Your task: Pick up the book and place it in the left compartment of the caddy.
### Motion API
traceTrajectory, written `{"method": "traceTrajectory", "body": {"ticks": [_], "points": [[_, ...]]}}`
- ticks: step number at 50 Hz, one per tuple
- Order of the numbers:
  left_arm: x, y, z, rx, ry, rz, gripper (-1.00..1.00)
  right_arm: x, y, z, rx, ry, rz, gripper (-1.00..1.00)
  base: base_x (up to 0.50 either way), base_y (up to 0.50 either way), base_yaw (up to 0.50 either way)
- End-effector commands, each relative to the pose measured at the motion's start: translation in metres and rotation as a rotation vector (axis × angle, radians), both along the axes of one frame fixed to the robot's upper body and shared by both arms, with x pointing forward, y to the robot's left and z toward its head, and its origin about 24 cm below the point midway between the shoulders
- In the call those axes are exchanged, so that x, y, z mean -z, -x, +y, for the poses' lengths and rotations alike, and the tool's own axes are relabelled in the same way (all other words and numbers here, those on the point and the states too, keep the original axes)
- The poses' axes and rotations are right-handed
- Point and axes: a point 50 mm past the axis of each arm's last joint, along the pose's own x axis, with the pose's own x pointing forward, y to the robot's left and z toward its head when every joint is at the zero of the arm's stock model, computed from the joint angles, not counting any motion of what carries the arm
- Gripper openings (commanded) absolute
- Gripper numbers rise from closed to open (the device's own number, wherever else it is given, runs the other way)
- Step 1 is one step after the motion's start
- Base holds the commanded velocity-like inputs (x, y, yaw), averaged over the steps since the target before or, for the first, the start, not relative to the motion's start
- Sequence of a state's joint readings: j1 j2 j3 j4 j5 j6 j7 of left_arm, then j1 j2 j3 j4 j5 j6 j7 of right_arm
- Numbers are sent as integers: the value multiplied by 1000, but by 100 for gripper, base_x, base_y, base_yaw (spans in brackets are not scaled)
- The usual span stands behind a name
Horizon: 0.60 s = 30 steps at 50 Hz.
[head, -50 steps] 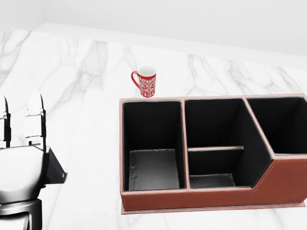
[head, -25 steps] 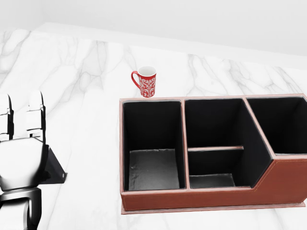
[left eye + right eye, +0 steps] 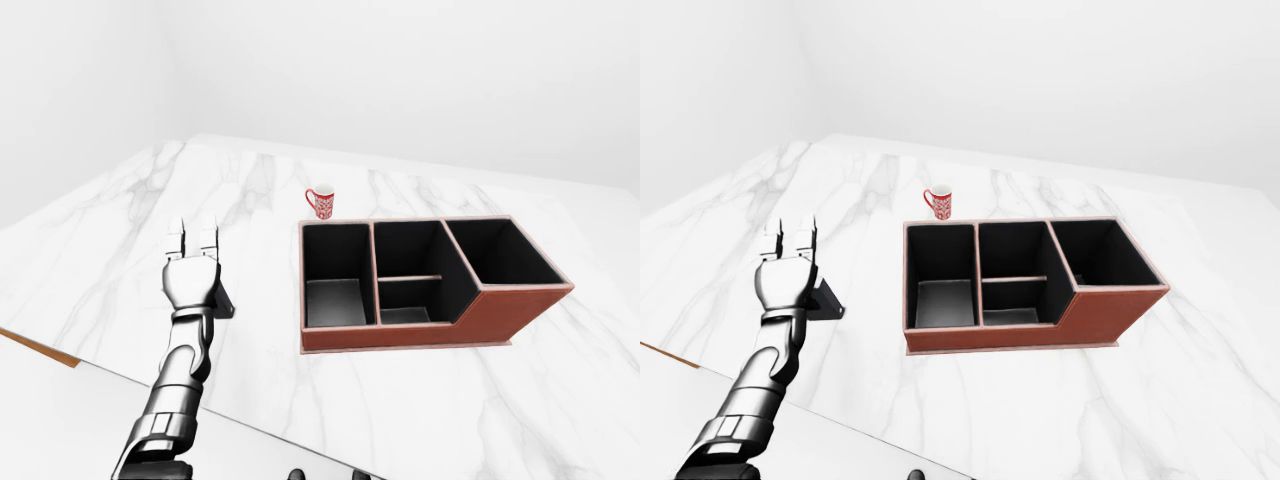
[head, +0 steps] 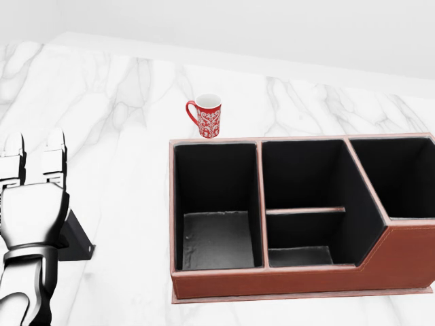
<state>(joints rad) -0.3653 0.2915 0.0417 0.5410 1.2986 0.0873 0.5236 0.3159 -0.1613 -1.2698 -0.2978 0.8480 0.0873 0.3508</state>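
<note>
Book (image 4: 76, 239) lay dark and flat on the desk (image 4: 122, 136), mostly hidden under the left robot hand (image 4: 30, 204) — fingers extended, apart, not clamped. Caddy (image 4: 285, 278) sat well to the right, left compartment (image 4: 216, 238) empty. Reach step underway — next, close on the book.

Your left hand (image 4: 30, 210) covers most of the dark book (image 4: 76, 238); the head view's right edge crops the caddy (image 4: 408, 255).
</note>
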Motion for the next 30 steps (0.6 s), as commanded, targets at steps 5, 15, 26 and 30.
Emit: {"method": "traceTrajectory", "body": {"ticks": [5, 15, 26, 30], "points": [[9, -16, 10, -25, -26, 102, 100, 2, -2, 0, -7, 0, 8, 100, 0, 0, 0], [18, -22, 19, -49, -17, 189, 100, 0, -1, 1, -9, 6, 6, 100, 0, 0, 0], [15, -28, 27, -77, -15, 221, 100, 0, 0, 1, -11, 10, 4, 100, 0, 0, 0], [19, -29, 29, -79, -8, 255, 100, 0, -1, 1, -10, 9, 4, 100, 0, 0, 0]]}}
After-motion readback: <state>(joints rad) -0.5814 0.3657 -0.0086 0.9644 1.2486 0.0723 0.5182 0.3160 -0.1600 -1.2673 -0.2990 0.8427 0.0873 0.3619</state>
